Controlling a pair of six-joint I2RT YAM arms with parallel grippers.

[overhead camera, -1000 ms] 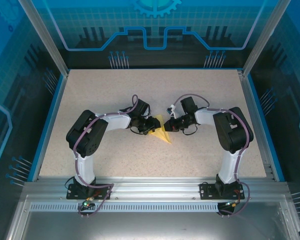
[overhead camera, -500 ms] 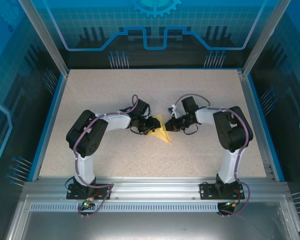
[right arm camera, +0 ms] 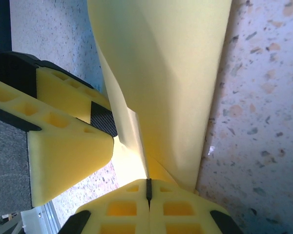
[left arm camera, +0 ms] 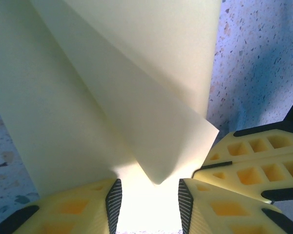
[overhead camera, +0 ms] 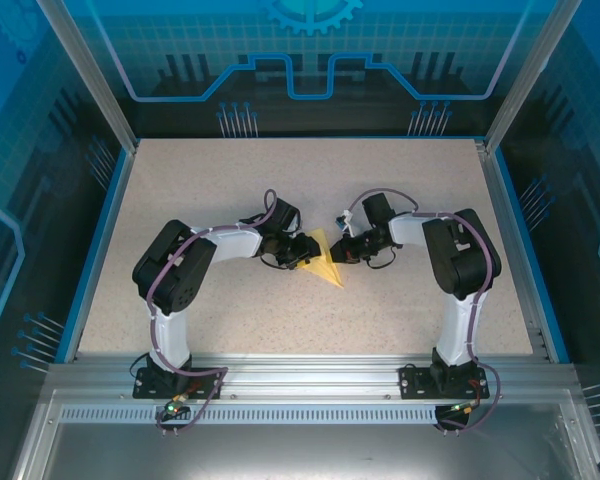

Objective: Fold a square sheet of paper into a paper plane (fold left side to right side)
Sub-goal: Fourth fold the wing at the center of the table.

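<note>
My right pincer clamps the square sheet of paper; my parted left pincer, closing crooked, could skew the crease

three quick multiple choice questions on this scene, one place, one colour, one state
1. Where is the paper?
A) between the left gripper and the right gripper
B) far left corner
C) on the metal rail

2. Its colour?
A) white
B) blue
C) pale yellow

3. The right gripper is:
A) wide open
B) shut on the paper
C) lifted away

1 A: the top view shows it between both arms' tips.
2 C: it looks yellow in each view.
3 B: the right wrist view shows it pinching the paper.
</note>
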